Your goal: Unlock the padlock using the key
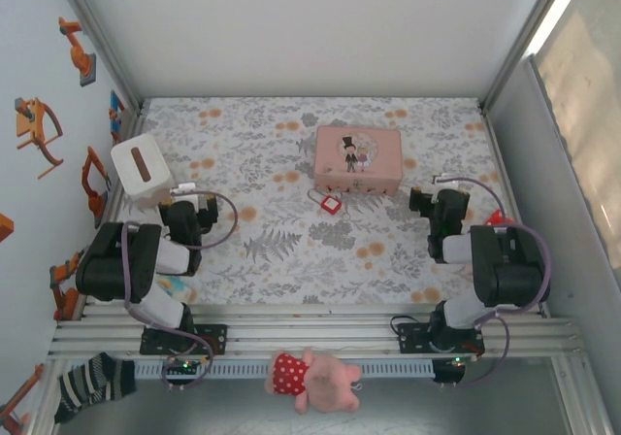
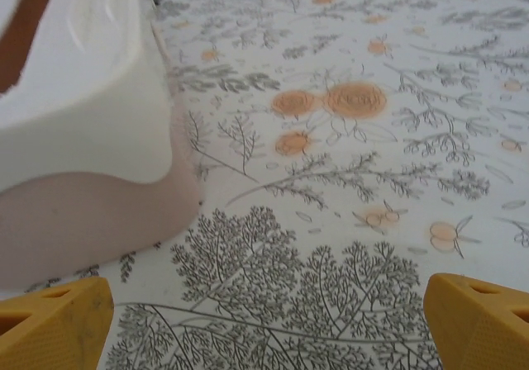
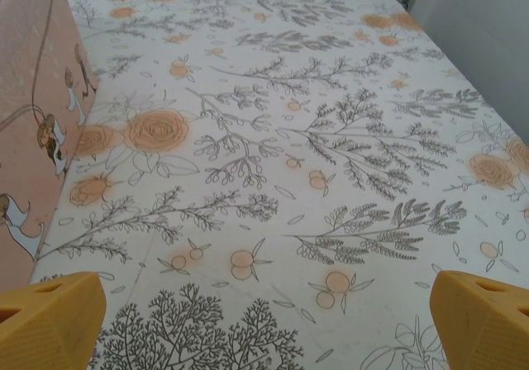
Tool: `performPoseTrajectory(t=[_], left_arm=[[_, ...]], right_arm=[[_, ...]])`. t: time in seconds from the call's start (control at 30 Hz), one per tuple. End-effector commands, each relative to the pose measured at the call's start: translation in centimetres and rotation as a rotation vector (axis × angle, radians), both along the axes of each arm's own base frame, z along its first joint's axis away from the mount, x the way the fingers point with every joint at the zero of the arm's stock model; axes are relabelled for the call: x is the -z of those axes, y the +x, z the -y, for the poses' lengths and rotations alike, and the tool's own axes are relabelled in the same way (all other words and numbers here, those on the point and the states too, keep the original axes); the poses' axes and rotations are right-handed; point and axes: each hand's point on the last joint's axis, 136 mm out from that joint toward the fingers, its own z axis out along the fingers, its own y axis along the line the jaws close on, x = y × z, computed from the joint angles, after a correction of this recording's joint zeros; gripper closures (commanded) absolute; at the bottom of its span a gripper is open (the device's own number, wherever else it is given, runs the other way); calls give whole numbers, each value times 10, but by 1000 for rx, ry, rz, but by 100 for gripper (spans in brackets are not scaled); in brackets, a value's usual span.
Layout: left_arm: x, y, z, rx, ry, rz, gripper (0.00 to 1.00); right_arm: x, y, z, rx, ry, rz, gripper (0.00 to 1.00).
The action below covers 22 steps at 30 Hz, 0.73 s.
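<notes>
Top external: padlock (image 1: pixel 330 205) lies just beside pink box (image 1: pixel 380 150).

no readable text, labels or numbers anywhere

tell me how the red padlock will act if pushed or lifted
The padlock lies flat on the tablecloth, so a push would probably slide it, not roll it. It looks small and rigid, likely heavy for its size. Lifted by its thin shackle, the body may swing.
</notes>
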Motion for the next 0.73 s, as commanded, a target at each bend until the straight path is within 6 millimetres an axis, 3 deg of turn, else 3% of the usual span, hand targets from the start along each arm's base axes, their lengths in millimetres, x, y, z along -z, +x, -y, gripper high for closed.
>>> performPoseTrajectory(t=[0.0,0.13,0.7], left_arm=[[-32,26,0,10,-31,74,4],[-29,33,-15,-35,-91,37,4],[-28,33,-15,-35,-94,25,4]], right_arm=[[-16,11,5,29,22,55,1],[-16,11,6,27,33,52,0],[-16,11,6,25,33,50,0]])
